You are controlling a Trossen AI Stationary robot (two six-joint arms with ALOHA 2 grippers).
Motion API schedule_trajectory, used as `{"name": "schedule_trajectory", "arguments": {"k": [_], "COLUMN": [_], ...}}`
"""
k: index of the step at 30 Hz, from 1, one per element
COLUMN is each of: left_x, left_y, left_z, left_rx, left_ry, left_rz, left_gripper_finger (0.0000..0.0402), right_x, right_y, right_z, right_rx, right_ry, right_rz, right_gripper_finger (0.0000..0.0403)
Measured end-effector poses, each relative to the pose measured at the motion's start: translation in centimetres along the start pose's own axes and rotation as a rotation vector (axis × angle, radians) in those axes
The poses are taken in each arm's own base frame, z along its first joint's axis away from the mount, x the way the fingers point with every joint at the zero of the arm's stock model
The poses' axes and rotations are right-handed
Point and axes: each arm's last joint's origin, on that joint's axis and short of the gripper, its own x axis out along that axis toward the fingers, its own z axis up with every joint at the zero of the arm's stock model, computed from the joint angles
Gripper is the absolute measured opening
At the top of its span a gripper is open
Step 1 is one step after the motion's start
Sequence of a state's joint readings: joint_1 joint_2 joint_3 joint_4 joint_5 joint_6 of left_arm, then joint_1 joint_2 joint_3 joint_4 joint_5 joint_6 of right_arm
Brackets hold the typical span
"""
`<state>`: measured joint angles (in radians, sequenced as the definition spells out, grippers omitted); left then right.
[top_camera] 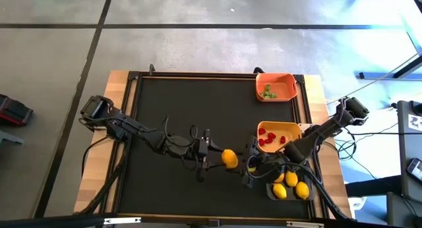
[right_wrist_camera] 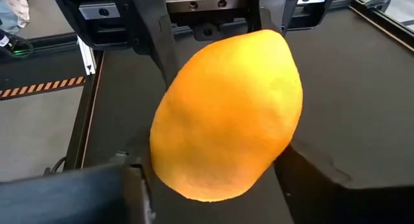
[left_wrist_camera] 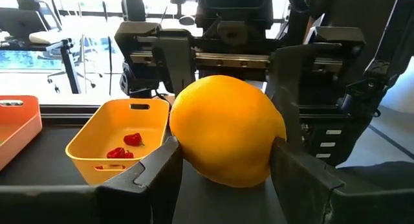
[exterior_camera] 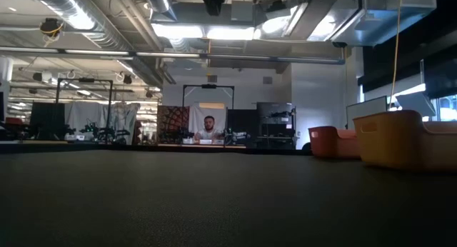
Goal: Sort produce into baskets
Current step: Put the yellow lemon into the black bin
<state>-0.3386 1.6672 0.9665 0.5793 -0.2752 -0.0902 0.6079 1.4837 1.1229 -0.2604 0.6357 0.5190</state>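
Handover mid-table: lemon [top_camera: 229,158] sits between the two grippers, above the mat near the front edge, just left of the dark basket [top_camera: 291,190] that already holds four yellow lemons. Left gripper [top_camera: 210,151] comes in from the left and is clenched on the lemon; the left wrist view shows both its fingers [left_wrist_camera: 158,175] pressed against the fruit's sides. Right gripper [top_camera: 252,167] faces it from the right, nose to nose; in the right wrist view the lemon [right_wrist_camera: 226,114] fills the space between its fingers [right_wrist_camera: 304,166], which look closing in around it, but whether they actually bear on the fruit I cannot tell. Key relation: fruit lies straight ahead of the right gripper, between it and the left one, and the dark basket is just beside the right arm, so the right arm is the nearer one for the drop. Long axis of the lemon looks tilted in the right wrist view, pointed end up; from above it reads almost round. Surface is smooth, glossy, orange-yellow, oval, wider than either finger. Judgement: next needs a firm right-side grasp before the left lets go, else it drops on the mat. Yellow basket [top_camera: 279,134] holds red pieces, orange basket [top_camera: 275,87] holds green bits, both well behind.
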Motion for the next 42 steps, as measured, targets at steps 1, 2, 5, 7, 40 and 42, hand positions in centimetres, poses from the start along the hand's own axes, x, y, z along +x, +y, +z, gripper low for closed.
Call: {"name": "schedule_trajectory", "arguments": {"k": [1, 2, 5, 7, 40, 42], "left_x": [0.0, 0.0, 0.0, 0.0, -3.1, -3.1], "left_y": [0.0, 0.0, 0.0, -0.1, 0.5, 0.5], "left_z": [0.0, 0.0, 0.0, 0.0, 0.5, 0.5], "left_rx": [0.001, 0.004, -0.002, -0.009, -0.023, -0.023], "left_ry": [0.000, 0.000, 0.001, 0.001, 0.270, 0.270], "left_rz": [-0.001, -0.002, -0.002, -0.006, 0.004, 0.004], "left_gripper_finger": [0.0205, 0.0206, 0.0210, 0.0216, 0.0271, 0.0271], "right_x": [0.0, 0.0, 0.0, 0.0, -12.2, -13.1], "right_y": [0.0, 0.0, 0.0, 0.0, 3.0, 3.2], "right_z": [0.0, 0.0, 0.0, 0.0, -5.3, -6.0], "right_rx": [0.000, -0.001, -0.006, -0.011, 0.238, 0.256], "right_ry": [0.000, 0.000, 0.001, 0.001, 0.768, 0.796], "right_rz": [0.000, -0.001, -0.001, -0.001, -0.047, -0.069], "right_gripper_finger": [0.0213, 0.0198, 0.0165, 0.0153, 0.0154, 0.0154]}}
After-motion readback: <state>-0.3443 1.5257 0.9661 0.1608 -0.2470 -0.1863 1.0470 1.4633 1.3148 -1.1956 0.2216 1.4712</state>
